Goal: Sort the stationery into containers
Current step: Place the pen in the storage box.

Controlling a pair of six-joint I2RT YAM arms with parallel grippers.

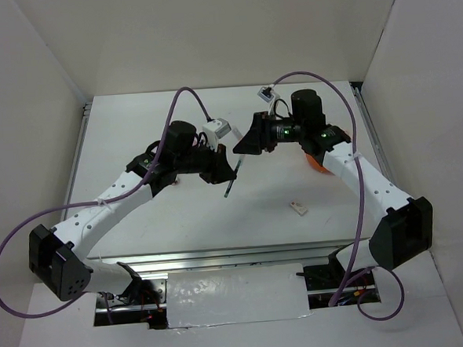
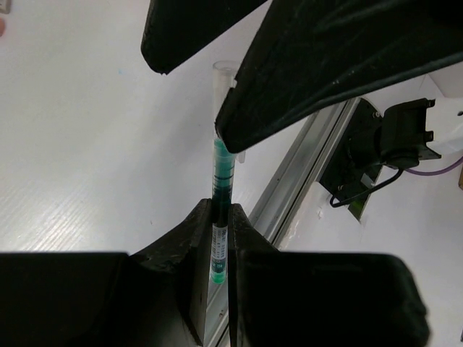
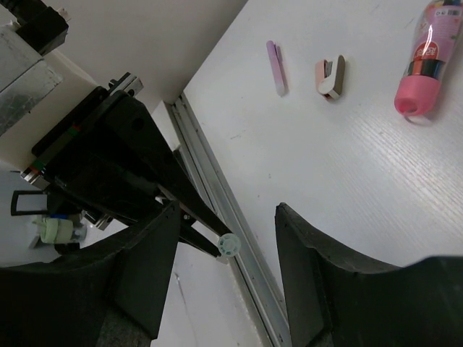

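Observation:
My left gripper [image 1: 220, 172] is shut on a thin green pen with a clear cap [image 2: 223, 173] and holds it above the table. In the top view the pen [image 1: 232, 181] hangs slanting below the jaws. My right gripper [image 1: 243, 145] is open and faces the left one; its fingers [image 2: 311, 65] stand around the pen's cap end without closing on it. In the right wrist view the cap end [image 3: 228, 243] shows between my open right gripper [image 3: 228, 211]. The orange tub [image 1: 317, 165] is mostly hidden behind the right arm.
A lilac pen [image 3: 275, 66], a pink and white stapler and a pink stubby tube [image 3: 427, 61] lie on the table in the right wrist view. A small white block [image 1: 299, 209] lies at the front right. White walls enclose the table.

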